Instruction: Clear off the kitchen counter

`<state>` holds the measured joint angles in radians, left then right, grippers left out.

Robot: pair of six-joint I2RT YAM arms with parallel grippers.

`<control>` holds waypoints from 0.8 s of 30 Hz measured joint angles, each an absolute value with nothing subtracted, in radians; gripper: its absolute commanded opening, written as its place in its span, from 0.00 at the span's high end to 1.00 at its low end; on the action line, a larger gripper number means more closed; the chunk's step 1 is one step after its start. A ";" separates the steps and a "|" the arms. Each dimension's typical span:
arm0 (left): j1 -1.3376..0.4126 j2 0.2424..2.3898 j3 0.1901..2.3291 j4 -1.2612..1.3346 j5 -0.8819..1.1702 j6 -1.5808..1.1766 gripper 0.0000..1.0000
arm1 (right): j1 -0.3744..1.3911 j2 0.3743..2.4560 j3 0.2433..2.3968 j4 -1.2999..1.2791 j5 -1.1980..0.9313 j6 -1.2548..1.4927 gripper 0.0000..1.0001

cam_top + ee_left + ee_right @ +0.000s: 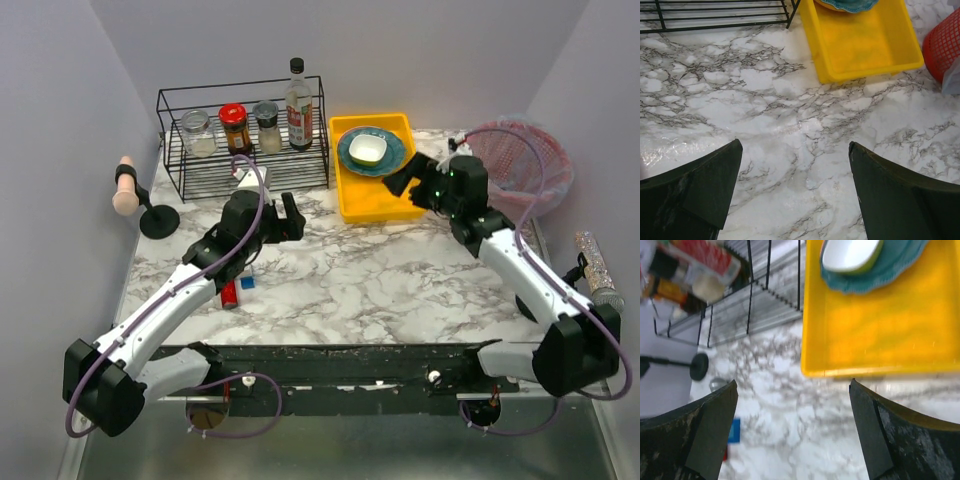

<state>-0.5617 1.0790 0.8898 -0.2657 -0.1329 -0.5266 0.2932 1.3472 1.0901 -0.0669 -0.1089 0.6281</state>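
1. Where the two arm bases sit at the near edge, the kitchen counter (380, 280) begins: a white marble-patterned top with grey veins that runs back to the far wall and carries everything else.
2. Near the left forearm, a small blue cube (247, 282) lies on the marble. A small red item (229, 295) is just beside it, partly hidden by the arm.
3. Further in, the left gripper (795, 145) hangs over bare marble left of centre. Its jaws are spread wide with nothing between them.
4. At the left edge, a black stand (158, 220) rests on the counter and bears a pale peach piece (124, 185) at the end of its stem.
5. On the right, the right gripper (792, 385) is at the near rim of the yellow tray (375, 208). Its jaws are likewise spread wide, holding nothing; the wrist view shows marble between the fingers and the tray just ahead.
6. Inside the tray, toward its far end, lies a teal plate (393, 155) with a white bowl (367, 150) on it. The near half of the tray floor is bare.
7. Left of the tray, a black wire rack (245, 175) stands against the back. Its upper shelf holds a clear jar (198, 132), a red-lidded jar (235, 127), a grey-lidded jar (267, 127) and a tall bottle (298, 105), all upright.
8. At the far right corner, a red mesh basket (520, 160) sits just beyond the right arm.
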 measured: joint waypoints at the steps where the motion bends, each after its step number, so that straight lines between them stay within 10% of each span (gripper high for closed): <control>1: -0.559 1.076 0.883 -0.256 -0.135 -0.526 0.01 | 0.309 1.299 1.028 -0.064 -0.114 0.627 0.00; 24: -0.551 0.959 0.668 -0.138 -0.245 -0.602 0.01 | 0.361 0.562 0.232 -0.021 0.008 0.645 0.00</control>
<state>-0.5507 0.9592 0.6682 -0.1383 -0.2455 -0.6022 0.3607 0.5621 0.2317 -0.0212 0.0078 0.6453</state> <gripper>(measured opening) 0.990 0.998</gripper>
